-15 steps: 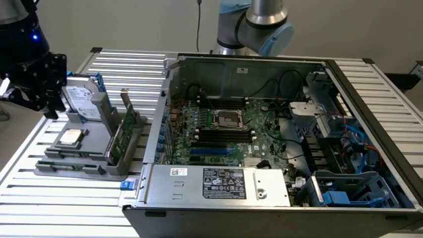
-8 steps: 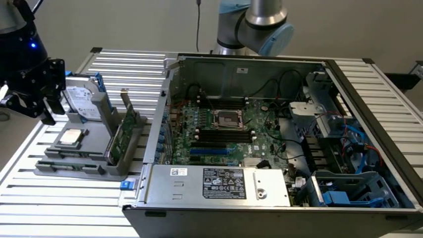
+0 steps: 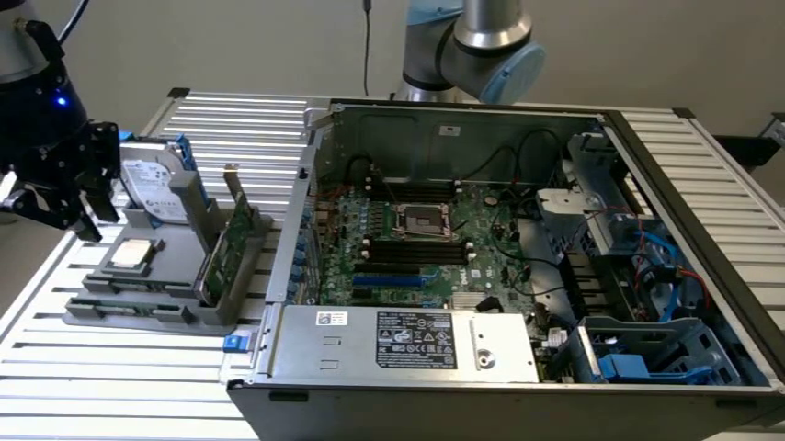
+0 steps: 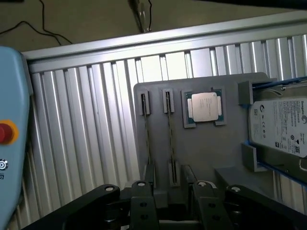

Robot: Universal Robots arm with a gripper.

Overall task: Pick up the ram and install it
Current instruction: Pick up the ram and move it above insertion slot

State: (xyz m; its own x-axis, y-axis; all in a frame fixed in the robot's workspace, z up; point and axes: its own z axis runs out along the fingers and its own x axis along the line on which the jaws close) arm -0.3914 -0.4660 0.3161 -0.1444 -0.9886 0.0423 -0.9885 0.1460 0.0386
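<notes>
Two ram sticks [image 4: 145, 136] stand on edge in parallel slots of a grey holder [image 4: 211, 148]; in the exterior view they are thin green strips [image 3: 120, 306] along the holder's near side. My black gripper [image 4: 172, 203] hovers above the holder, open, with nothing between its fingers [image 4: 143, 208]. One end of the sticks lies under the gap between the jaws. In the exterior view the gripper [image 3: 55, 213] hangs at the exterior view's left, over the holder's [image 3: 184, 317] far corner. The open computer case [image 3: 516, 367] shows the motherboard's black memory slots [image 3: 417, 248].
The holder also carries a square silver processor [image 4: 204, 106], a hard drive [image 4: 283, 127] and an upright green card [image 3: 233, 248]. A light blue pendant with a red button [image 4: 7, 132] lies beside the slatted metal table [image 4: 96, 120]. The arm's base [image 3: 472, 46] rises behind the case.
</notes>
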